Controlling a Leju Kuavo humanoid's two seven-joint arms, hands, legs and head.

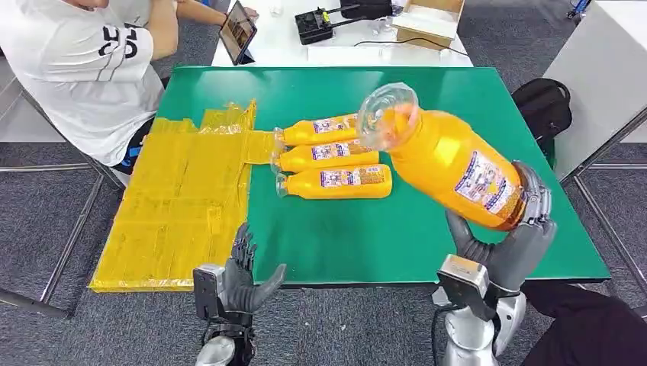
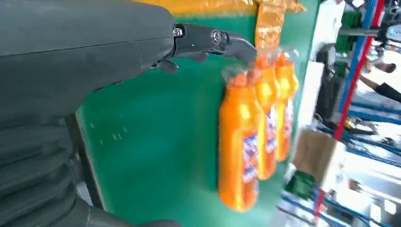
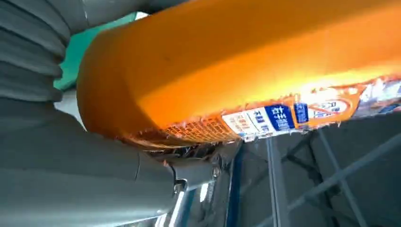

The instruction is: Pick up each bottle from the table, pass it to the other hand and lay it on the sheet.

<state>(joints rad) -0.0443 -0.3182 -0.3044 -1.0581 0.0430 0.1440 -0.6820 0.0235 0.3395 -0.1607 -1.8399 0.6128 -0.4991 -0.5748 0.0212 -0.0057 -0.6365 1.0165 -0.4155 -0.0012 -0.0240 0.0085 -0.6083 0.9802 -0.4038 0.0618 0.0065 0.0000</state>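
My right hand (image 1: 513, 242) grips the base of an orange juice bottle (image 1: 446, 156) raised above the green table (image 1: 343, 236), its clear cap end tilted up toward the camera. The same bottle (image 3: 246, 61) is seen close up in the right wrist view. Three more orange bottles (image 1: 334, 160) lie side by side in the middle of the table, caps toward the yellow sheet (image 1: 187, 198); they are also visible as a row of bottles (image 2: 255, 123) in the left wrist view. My left hand (image 1: 240, 278) hovers open at the table's near edge, holding nothing.
A person in a white shirt (image 1: 84, 69) sits at the far left beside the sheet. Behind the green table stands a white table (image 1: 351, 42) with a tablet (image 1: 238, 30), a black device and a cardboard box (image 1: 431, 19). A black bag (image 1: 543, 107) lies to the right.
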